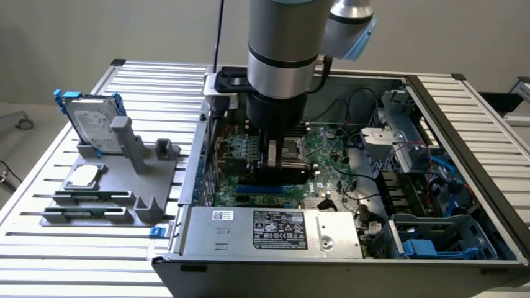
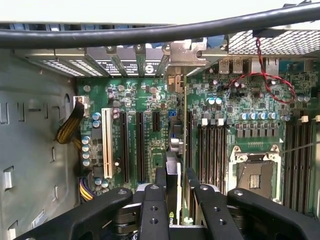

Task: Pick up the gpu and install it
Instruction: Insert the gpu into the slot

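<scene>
My gripper (image 1: 280, 158) reaches down inside the open computer case (image 1: 463, 118), low over the green motherboard (image 1: 331, 167). In the wrist view its black fingers (image 2: 161, 192) are shut on the gpu (image 2: 176, 150). The card is seen edge-on, a thin dark board with its silver bracket (image 2: 176, 82) toward the case's rear slot openings. It stands upright over the board, between the black expansion slots (image 2: 140, 145) and the memory slots (image 2: 212, 150). Whether its edge sits in a slot is hidden behind the fingers.
A grey fixture (image 1: 108, 186) on the exterior view's left holds the hard drive in a blue frame (image 1: 91, 121) and the square CPU chip (image 1: 83, 177). The power supply (image 1: 273, 230) lies along the case's near side. A black cable (image 2: 150, 32) crosses overhead; the CPU socket (image 2: 255, 175) lies beside the memory slots.
</scene>
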Controlling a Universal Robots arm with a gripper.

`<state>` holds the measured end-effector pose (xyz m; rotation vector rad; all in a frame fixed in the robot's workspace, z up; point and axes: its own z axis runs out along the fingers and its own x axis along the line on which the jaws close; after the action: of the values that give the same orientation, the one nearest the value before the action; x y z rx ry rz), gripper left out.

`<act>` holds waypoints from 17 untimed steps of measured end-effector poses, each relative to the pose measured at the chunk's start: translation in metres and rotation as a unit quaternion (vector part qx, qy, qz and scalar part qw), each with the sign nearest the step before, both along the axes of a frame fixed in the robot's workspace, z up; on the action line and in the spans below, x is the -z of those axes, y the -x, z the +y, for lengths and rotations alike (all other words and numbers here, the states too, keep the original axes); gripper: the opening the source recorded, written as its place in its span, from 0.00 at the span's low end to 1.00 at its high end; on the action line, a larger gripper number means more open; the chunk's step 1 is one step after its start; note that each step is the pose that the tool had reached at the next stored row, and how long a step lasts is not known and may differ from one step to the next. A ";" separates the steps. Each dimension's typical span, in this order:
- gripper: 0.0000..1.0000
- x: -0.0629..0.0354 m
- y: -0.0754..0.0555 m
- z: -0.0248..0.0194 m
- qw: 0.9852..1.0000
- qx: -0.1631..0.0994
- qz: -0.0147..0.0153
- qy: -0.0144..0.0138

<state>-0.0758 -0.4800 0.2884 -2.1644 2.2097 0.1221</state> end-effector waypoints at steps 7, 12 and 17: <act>0.26 0.0067 0.001 0.0000 1.000 0.001 0.000 0.000; 0.26 0.0104 0.002 0.0000 1.000 0.001 0.002 0.000; 0.26 0.0123 0.002 0.0000 1.000 0.001 0.006 0.000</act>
<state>-0.0778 -0.4800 0.2761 -2.1659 2.2189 0.1348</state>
